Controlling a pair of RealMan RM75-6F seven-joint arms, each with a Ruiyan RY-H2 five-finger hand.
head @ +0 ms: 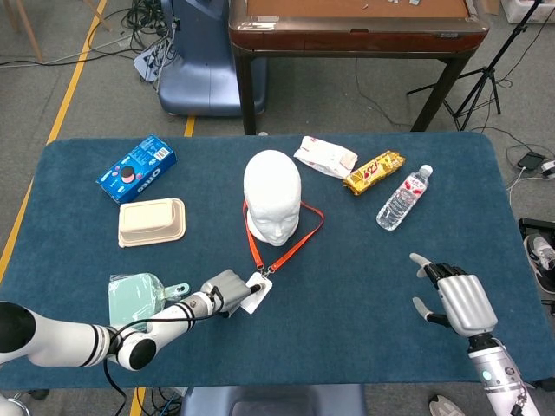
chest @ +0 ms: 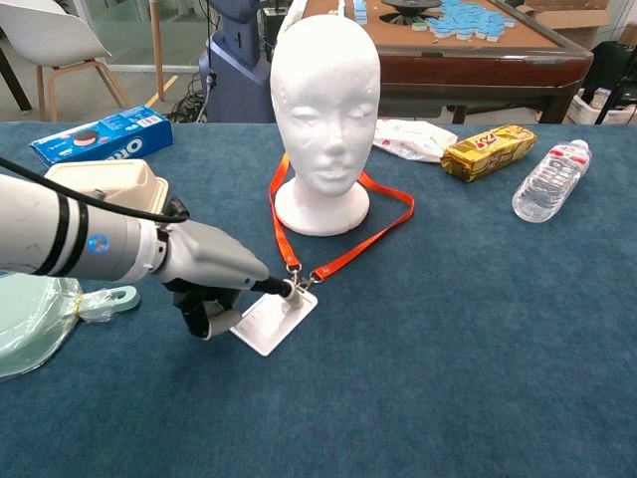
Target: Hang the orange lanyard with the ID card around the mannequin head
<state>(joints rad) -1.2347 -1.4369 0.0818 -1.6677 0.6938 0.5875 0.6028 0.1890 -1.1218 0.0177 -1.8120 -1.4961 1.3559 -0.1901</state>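
The white mannequin head (head: 272,196) (chest: 327,101) stands upright mid-table. The orange lanyard (head: 286,236) (chest: 353,234) loops around its base and runs forward in a taut V to the clip on the white ID card (head: 254,295) (chest: 273,321), which lies on the cloth. My left hand (head: 224,289) (chest: 209,278) has a fingertip on the card just below its clip, in front of the head. At the table's front right my right hand (head: 456,300) hovers with fingers spread and nothing in it; only the head view shows it.
A beige lidded box (head: 152,222) and a blue cookie box (head: 135,167) lie at the left. A pale green dustpan (head: 135,295) is beside my left forearm. A white wrapper (head: 325,156), a yellow snack pack (head: 374,172) and a water bottle (head: 403,197) lie at the right back.
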